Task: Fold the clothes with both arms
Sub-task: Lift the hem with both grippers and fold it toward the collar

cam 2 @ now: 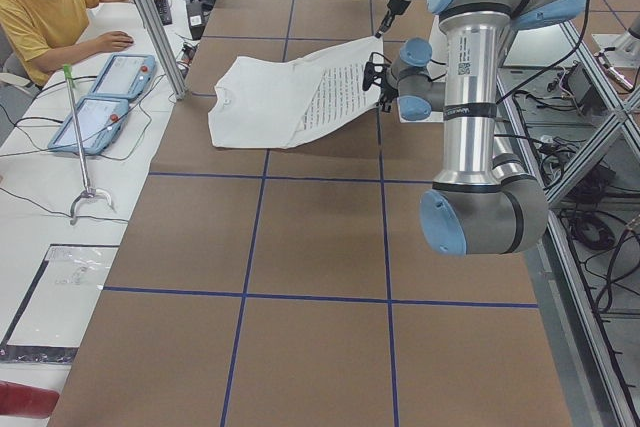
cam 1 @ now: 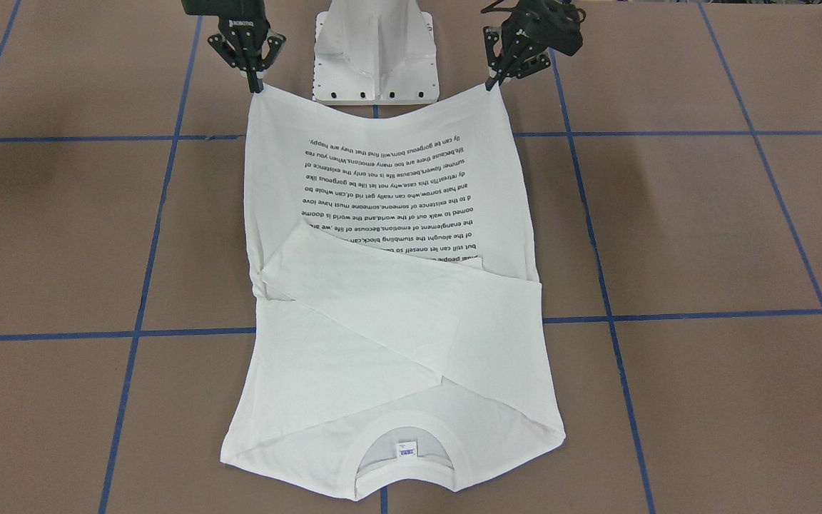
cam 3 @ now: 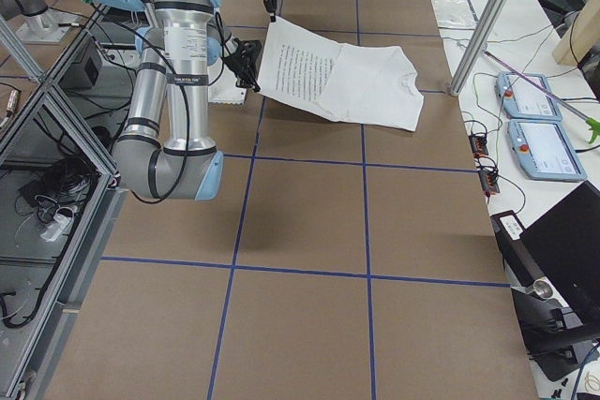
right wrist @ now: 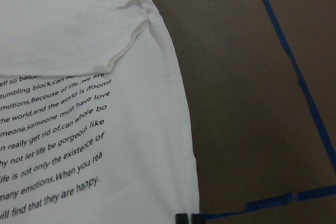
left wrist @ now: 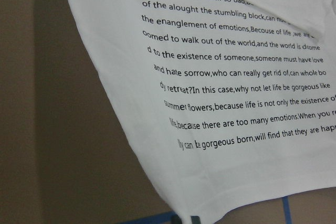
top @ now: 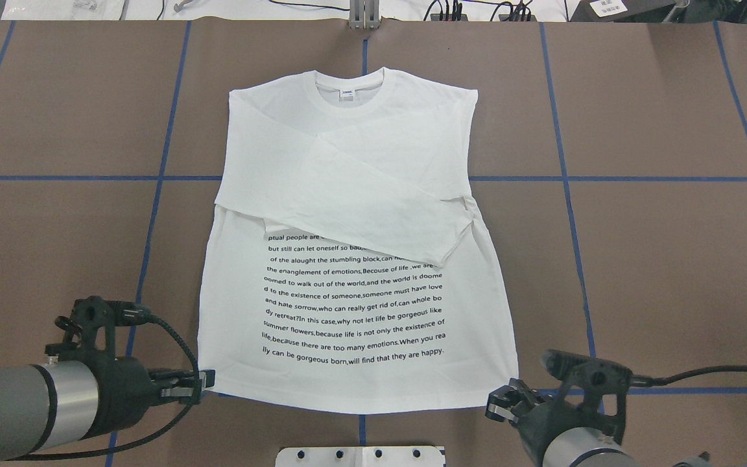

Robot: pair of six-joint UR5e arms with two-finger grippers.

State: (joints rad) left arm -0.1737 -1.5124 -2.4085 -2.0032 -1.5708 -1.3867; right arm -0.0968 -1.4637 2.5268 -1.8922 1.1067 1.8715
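Shirt (cam 1: pixel 389 285) gripped by both hem corners, set for the lengthwise fold.

Pinched between closed fingers, one corner in the left claw (cam 1: pixel 491 84), the other in the right claw (cam 1: pixel 257 84). Sagging slack between them and held clear of the table (cam 1: pixel 703 228), probably so as to carry the hem forward without wrinkling. Just ahead of the claws, the print (cam 1: pixel 389 185); beyond it, sleeves (cam 1: pixel 382 307) already crossed over the chest; farthest out, flat on the table, the collar (cam 1: pixel 404 422).
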